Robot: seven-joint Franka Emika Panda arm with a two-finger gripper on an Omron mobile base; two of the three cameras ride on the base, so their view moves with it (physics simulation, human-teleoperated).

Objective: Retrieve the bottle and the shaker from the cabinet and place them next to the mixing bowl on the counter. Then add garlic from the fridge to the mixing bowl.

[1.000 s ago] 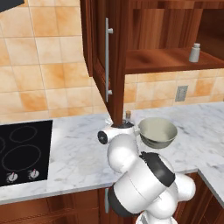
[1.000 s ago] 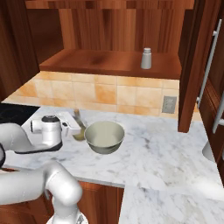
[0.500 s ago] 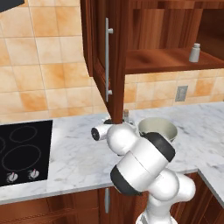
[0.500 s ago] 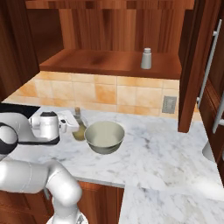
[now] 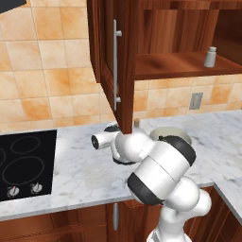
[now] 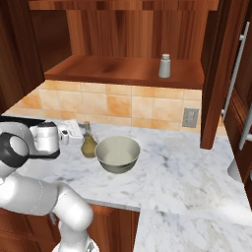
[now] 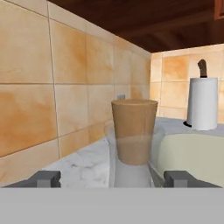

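In the hand view the gripper (image 7: pixel 112 178) has its two dark tips spread wide, one on each side of the bottle (image 7: pixel 133 139), whose tan stopper and thin neck rise between them; neither tip seems to touch the glass, though the lower part of the bottle is cut off there, so I cannot be sure. The jaws are released, not clenched. Right of the bottle in that view lies the pale rim of the mixing bowl (image 7: pixel 192 153), and behind it stands a white paper-towel roll (image 7: pixel 202 103) against the tiled wall (image 7: pixel 57 83).

From the right base view the bottle (image 6: pixel 88 143) stands upright on the table (image 6: pixel 182 167), just beside the mixing bowl (image 6: pixel 117 153) on its left, with the white hand of the arm close behind it. The bowl holds nothing that I can make out. In the left base view the arm's bulk covers most of the bowl (image 5: pixel 182 136), and only the bottle's stopper (image 5: pixel 137 122) peeps out below the cabinet door (image 5: pixel 113 61).

Farther back and higher, the cabinet (image 6: pixel 123 44) stands open, and the shaker (image 6: pixel 164 66) rests upright on its lower shelf, towards the right. A black hob (image 5: pixel 23 163) is set into the table at far left.
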